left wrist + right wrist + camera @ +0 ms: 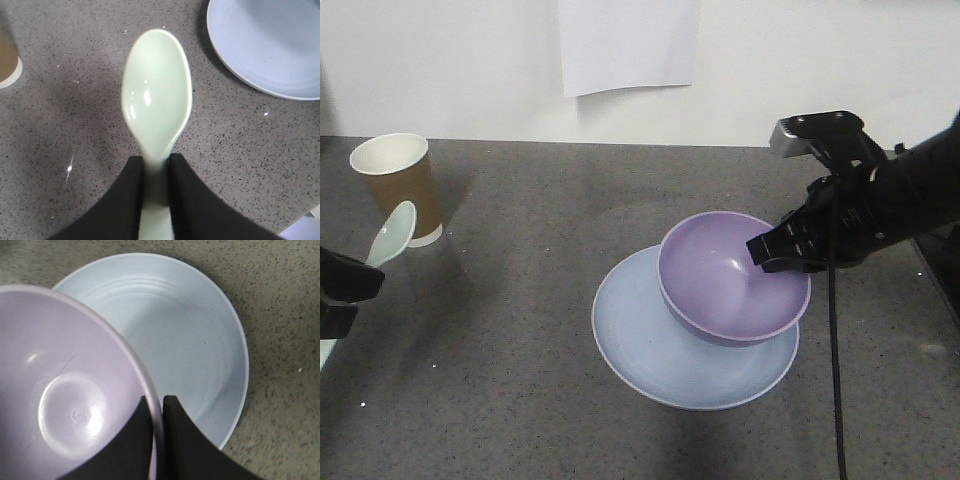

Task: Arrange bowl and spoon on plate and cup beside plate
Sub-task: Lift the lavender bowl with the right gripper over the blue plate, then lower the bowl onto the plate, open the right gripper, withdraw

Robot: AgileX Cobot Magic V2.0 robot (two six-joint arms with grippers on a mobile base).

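The lavender bowl hangs tilted just above the pale blue plate. My right gripper is shut on the bowl's right rim, one finger inside and one outside. In the right wrist view the bowl covers the plate's left part, with the gripper pinching the rim. At the far left my left gripper is shut on the handle of the mint-green spoon, held above the table. The left wrist view shows the spoon scoop-up in the gripper. The brown cup stands upright behind the spoon.
The dark speckled tabletop runs from the white wall to the near edge. A white paper sheet hangs on the wall. A black cable drops from the right arm to the right of the plate.
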